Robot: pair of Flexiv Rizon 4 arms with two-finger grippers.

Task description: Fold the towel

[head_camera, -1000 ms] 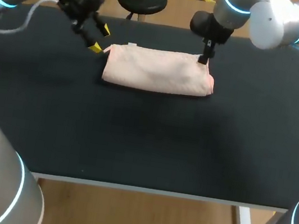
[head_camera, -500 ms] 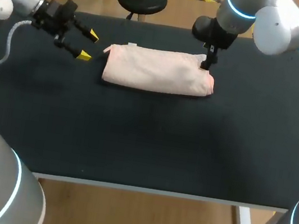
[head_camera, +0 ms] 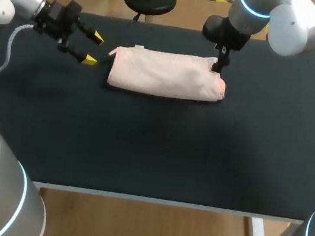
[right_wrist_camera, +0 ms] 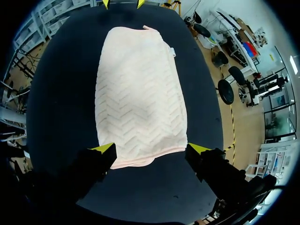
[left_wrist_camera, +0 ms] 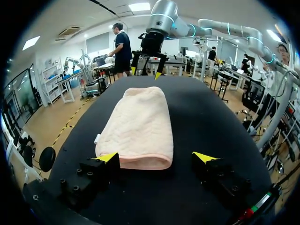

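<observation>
The towel (head_camera: 165,74) lies toward the far side of the table (head_camera: 152,153), about midway across. It is already doubled into a long, narrow pad running left to right, its edges fairly square. You have hold of nothing at present. Your left claw (head_camera: 94,49) hangs just off the towel's left end, apart from it, with the fingers spread wide and empty. Your right claw (head_camera: 218,65) stands over the towel's right end. Its wrist view shows the tips about as far apart as the pad is wide, with the short edge between them. Whether they touch the cloth, I cannot tell, but they are not closed on it. I judge that you are between folds: the lengthwise fold looks done, and one end-over-end fold would finish the job, if it is wanted at all. For that, pick one short end and turn the claw so its fingers take the edge from above and below. Pinch through every layer, or the top layer may peel away alone. Then lift only enough to clear the pad, carry the end across to meet the other, and lay it down square.
</observation>
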